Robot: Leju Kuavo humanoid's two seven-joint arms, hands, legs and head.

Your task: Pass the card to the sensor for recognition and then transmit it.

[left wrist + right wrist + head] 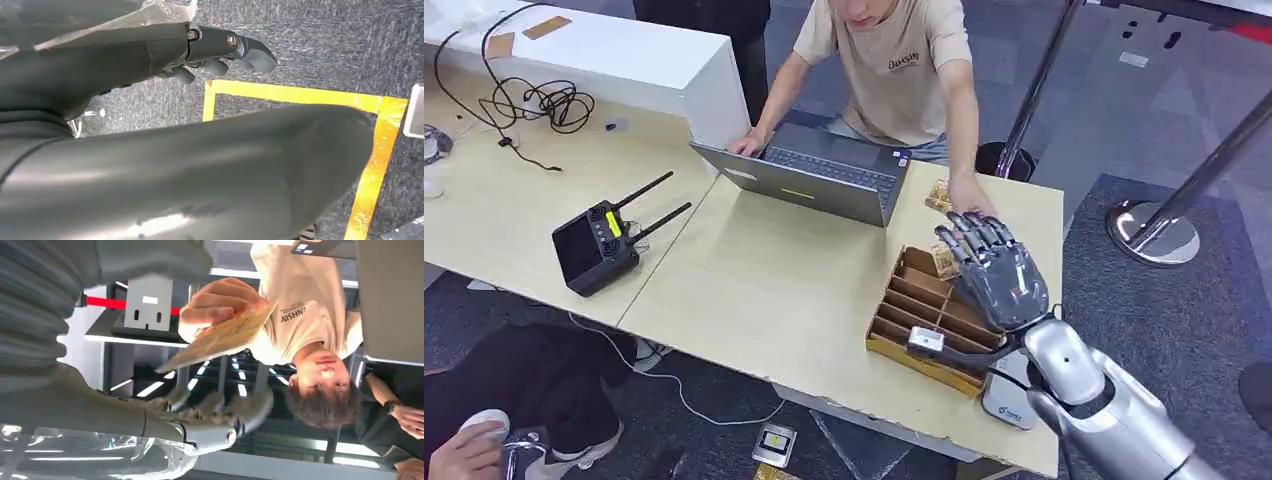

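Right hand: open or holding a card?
Open. The right hand hovers over the slotted cardboard tray with fingers spread and nothing in them; the person's hand holds the card.

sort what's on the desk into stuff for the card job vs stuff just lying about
For the job:
right hand, open above the divided tray
divided cardboard tray
card held by the person's hand

Lying about:
laptop
black controller with antennas
coiled black cable
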